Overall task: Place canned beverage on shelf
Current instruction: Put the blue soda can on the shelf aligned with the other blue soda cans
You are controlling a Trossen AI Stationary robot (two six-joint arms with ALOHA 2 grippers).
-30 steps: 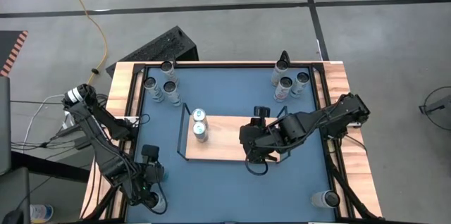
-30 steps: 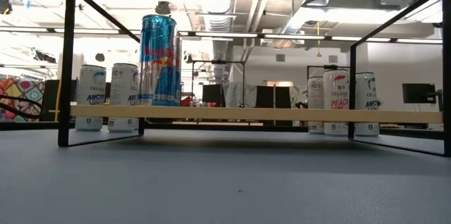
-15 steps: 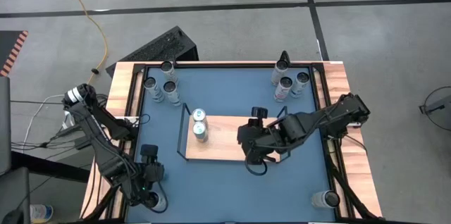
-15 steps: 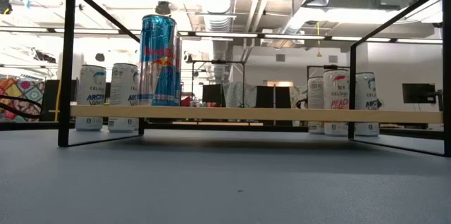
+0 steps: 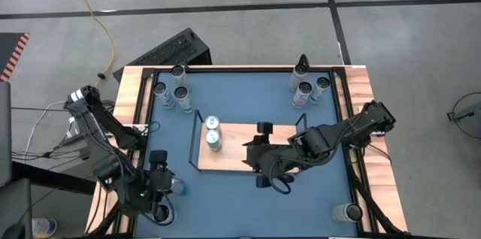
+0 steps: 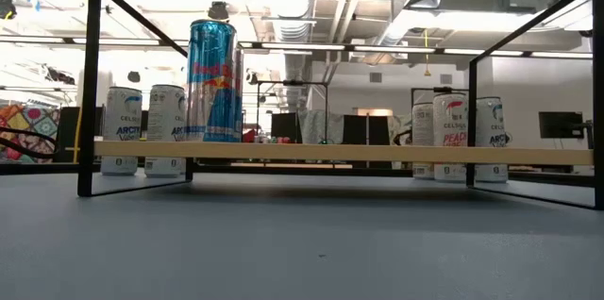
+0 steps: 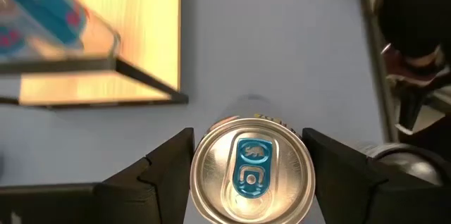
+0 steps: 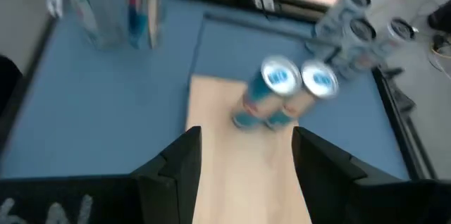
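The shelf is a light-wood board in a black wire frame at the table's middle. Two blue cans stand on its left end; one shows tall in the low view. At the table's near left, my left gripper is shut on a silver-topped can with a blue tab, also seen in the high view. My right gripper hovers open over the shelf board, right of the two cans, with nothing between its fingers. My left gripper pinches the can between its two fingers, one on each side of the can's body just below the top rim. The fingers come slanting down from the table's near left. The can's top faces the wrist camera; its lower end is hidden behind the top.
Groups of cans stand at the far left and far right corners of the blue tabletop. A single can stands near right, and another can is close by the left gripper. The shelf's raised end rail stands beside the blue cans.
My left gripper has risen at the near left corner and tipped, bringing the can up with it. My right gripper has moved over the shelf toward the table's left, closer to the two blue cans, and has tipped up toward level.
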